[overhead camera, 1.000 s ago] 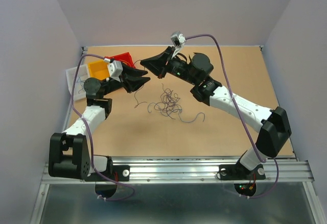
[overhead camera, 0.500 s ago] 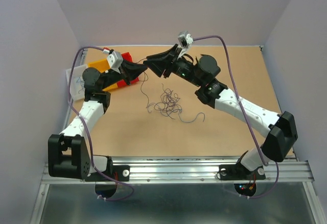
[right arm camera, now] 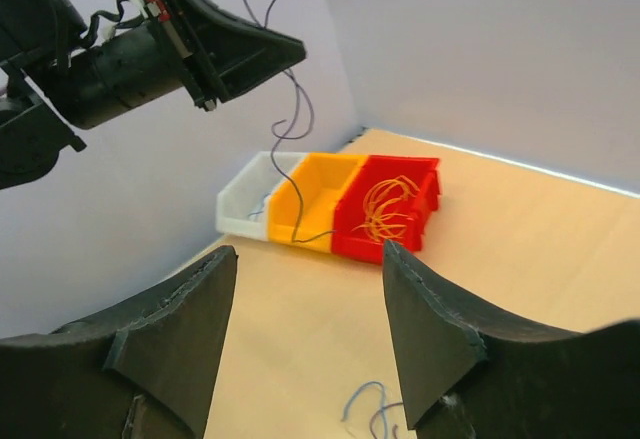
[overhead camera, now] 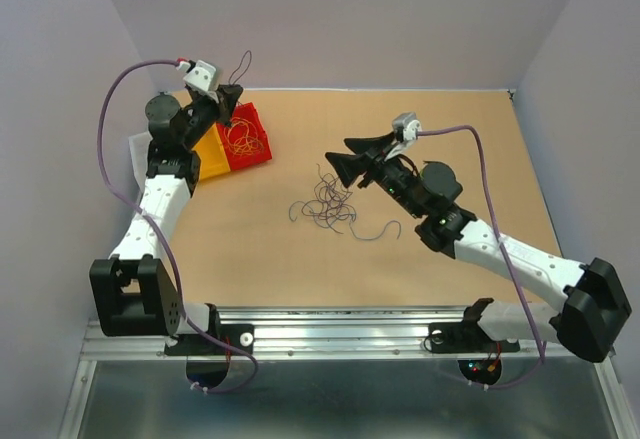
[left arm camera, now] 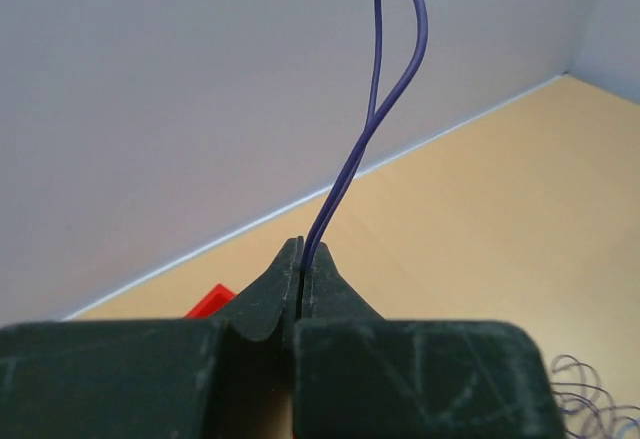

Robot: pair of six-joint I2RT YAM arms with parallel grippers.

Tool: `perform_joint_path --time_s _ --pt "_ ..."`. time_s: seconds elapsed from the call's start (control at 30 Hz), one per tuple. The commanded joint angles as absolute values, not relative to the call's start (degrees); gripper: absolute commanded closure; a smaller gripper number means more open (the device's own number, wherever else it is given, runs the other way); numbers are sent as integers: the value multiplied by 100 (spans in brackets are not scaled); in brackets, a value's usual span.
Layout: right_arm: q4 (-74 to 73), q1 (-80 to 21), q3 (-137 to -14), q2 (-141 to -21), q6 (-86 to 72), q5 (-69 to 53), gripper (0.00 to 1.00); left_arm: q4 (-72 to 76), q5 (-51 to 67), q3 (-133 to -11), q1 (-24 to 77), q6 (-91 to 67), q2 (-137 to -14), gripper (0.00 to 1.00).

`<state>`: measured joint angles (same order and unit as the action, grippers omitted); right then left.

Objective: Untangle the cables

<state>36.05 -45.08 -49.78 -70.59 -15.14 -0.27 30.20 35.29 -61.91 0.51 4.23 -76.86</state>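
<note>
From above, the left gripper [overhead camera: 232, 97] hangs over the red bin [overhead camera: 258, 157] at rear left, with a wire [overhead camera: 243, 63] looping from it. The cables [overhead camera: 330, 204] lie tangled on the table [overhead camera: 450, 139], and the right gripper [overhead camera: 338, 164] is high above it. Left wrist: the fingers are pinched tight on the blue wire. Right wrist: the jaws are wide apart and empty, and the wire dangles down to the orange bin [right arm camera: 330, 184].

1. Your tangled heap of thin wire cables [overhead camera: 328, 202] lies mid-table.
2. Far left, in a row: white plastic bin [overhead camera: 138, 149], orange plastic bin [overhead camera: 208, 154], then red plastic bin [overhead camera: 260, 152] holding thin orange-yellow wires [overhead camera: 240, 139].
3. Black left gripper [overhead camera: 232, 97], above the bins, pinches a thin blue wire [left arm camera: 375, 109].
</note>
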Motion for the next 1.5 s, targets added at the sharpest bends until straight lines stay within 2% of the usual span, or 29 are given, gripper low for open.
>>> perform_joint_path --time_s 0.0,0.23,0.37,0.8,1.47 --pt "4104 -4535 -4457 -6330 -1143 834 34 3110 2532 -6495 -95 1150 -7909 100" --pt "4104 -4526 -3587 -5134 -1064 1230 32 3594 1609 -6468 -333 1599 -8428 100" --pt "4096 -4535 -3331 -4712 -1011 1423 30 3665 1792 -6618 -755 1495 -8648 100" --pt "4096 -4535 -3322 -4904 -905 1749 30 3762 2004 -6855 -1511 1310 -9201 100" --pt "4113 -4535 -3234 -4852 -896 1819 30 3384 2224 -7383 -1310 1116 -10591 100"
